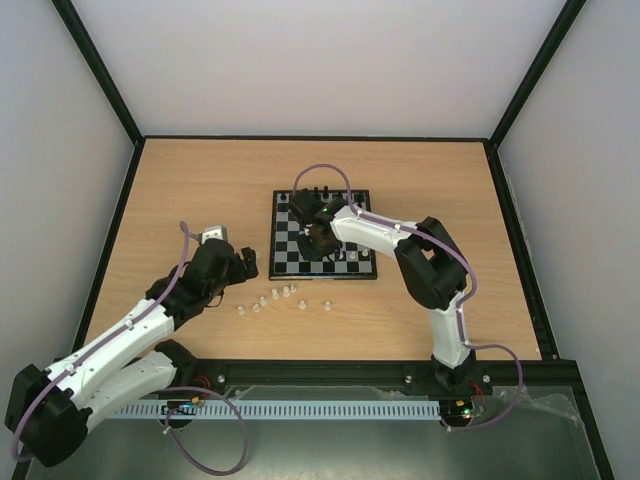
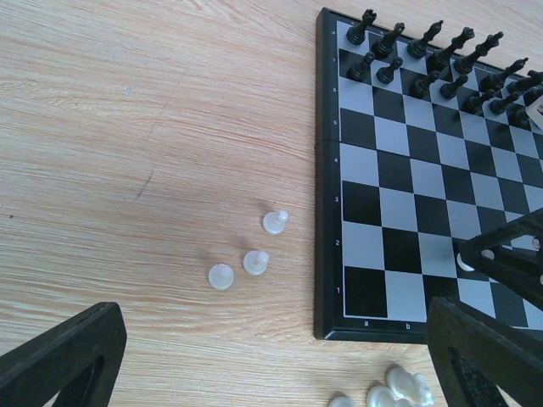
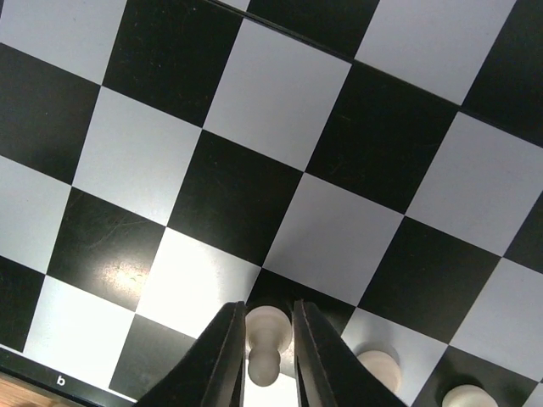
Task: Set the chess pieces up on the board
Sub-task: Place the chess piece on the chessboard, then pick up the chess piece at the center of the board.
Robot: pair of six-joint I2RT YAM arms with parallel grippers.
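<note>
The white pawn (image 3: 268,326) is clamped between the right fingers (image 3: 219,363). Its long axis runs along them, with the wider base pointing down at the board (image 3: 280,127) and the small head back toward the wrist, so it hangs upright. It is over a dark square in what looks like the second row from the near edge, a little in from the "b" mark. I cannot tell whether the base already touches the square. Judging from this, the next move depends on that vertical alignment: the fingers part only slightly and lift straight up along the pawn's axis, since any sideways drag would tip so small a piece. Room is tight on one side, where two set white pieces (image 3: 377,365) stand in the same row just beside the fingers, to the right in the wrist view. The squares on the other side and toward the board's middle are bare. The board is flat and glossy, and the black pieces (image 2: 424,64) fill its far rows, well apart from this spot. The left fingers (image 2: 64,356) are apart and hold nothing, hovering over the wooden worktop (image 1: 200,180) left of the board. The loose white pieces (image 1: 275,297) lie on the worktop near the board's front left corner, closer to the left arm than to the right.
</note>
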